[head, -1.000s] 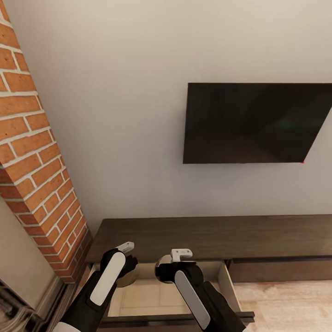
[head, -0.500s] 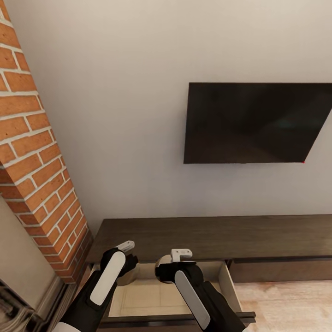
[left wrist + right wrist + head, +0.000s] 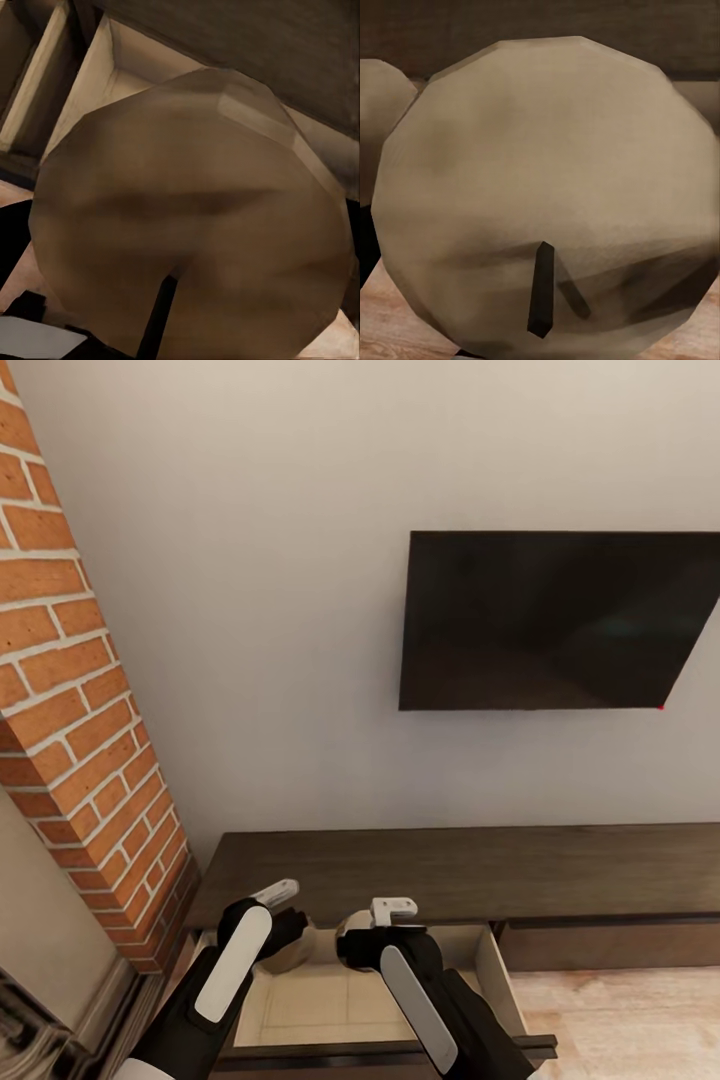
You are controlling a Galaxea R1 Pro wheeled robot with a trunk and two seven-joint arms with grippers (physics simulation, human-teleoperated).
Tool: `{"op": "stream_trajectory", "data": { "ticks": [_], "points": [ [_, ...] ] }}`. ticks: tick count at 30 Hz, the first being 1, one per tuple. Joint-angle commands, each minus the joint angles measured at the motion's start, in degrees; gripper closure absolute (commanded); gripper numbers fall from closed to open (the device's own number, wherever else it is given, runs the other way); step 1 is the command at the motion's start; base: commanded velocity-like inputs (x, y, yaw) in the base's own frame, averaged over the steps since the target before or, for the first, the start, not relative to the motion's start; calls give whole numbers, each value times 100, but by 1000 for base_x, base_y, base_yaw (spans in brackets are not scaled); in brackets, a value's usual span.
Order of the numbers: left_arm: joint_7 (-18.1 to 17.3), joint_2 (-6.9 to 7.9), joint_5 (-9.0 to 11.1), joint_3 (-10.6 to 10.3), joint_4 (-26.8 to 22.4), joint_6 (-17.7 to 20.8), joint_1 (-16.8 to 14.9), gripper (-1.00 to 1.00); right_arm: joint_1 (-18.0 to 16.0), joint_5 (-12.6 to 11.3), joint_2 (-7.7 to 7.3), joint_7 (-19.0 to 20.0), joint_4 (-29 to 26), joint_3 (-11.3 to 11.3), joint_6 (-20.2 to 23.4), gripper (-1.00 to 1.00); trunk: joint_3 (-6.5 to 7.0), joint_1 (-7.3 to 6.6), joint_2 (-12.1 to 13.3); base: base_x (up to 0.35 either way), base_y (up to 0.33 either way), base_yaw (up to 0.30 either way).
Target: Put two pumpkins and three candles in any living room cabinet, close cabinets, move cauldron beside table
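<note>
1. The left hand (image 3: 275, 920) grasps a candle (image 3: 195, 217) over the open drawer (image 3: 495, 970) of the cabinet (image 3: 460, 870), at the drawer's 10 o'clock corner.
2. The right hand (image 3: 385, 925) grasps a second candle (image 3: 547, 187), wick showing, at the drawer's 12 o'clock edge.
3. A television (image 3: 555, 620) hangs above.

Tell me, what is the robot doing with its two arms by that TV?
The robot is standing at the long dark cabinet under the wall TV. One drawer is pulled open. Each arm is carrying a candle over it: the left gripper holds one candle and the right gripper holds another candle, whose little dark wick you can see. Both candles look ready to be set down in the drawer.
</note>
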Motion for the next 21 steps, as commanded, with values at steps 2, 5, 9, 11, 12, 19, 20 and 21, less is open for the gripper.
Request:
{"op": "stream_trajectory", "data": {
  "ticks": [2, 5, 9, 11, 12, 19, 20, 21],
  "points": [
    [-112, 8, -9, -4, 1, 41, -5, 100, -6, -69, -2, -66, -1, 12, 4, 100, -44, 45, -87, 0, 0, 0],
    [-243, 14, -17, -2, 7, 40, -5, 100, -6, -66, 1, -60, 9, 14, 31, 100, -98, 111, -208, 0, 0, 0],
    [-292, 26, -18, 3, 11, 40, -5, 100, -6, -73, -10, -56, -10, 8, 13, 100, -169, 199, -368, 0, 0, 0],
    [-298, 34, -18, 6, 10, 40, -5, 100, -6, -73, -9, -59, -17, 6, 4, 100, -205, 243, -448, 0, 0, 0],
    [-299, 37, -18, 9, 9, 40, -5, 100, -6, -74, -8, -61, -20, 6, 1, 100, -223, 265, -488, 0, 0, 0],
    [-302, 42, -11, 13, 15, 40, -5, 100, -6, -74, -7, -82, -103, 6, -1, 100, -349, 419, -769, 0, 0, 0],
    [-302, 42, -10, 13, 17, 40, -5, 100, -6, -74, -12, -77, -114, -5, -4, 100, -367, 441, -809, 0, 0, 0],
    [-302, 42, -9, 13, 17, 40, -5, 100, -6, -74, -14, -79, -116, -7, -4, 100, -385, 462, -849, 0, 0, 0]
  ]
}}
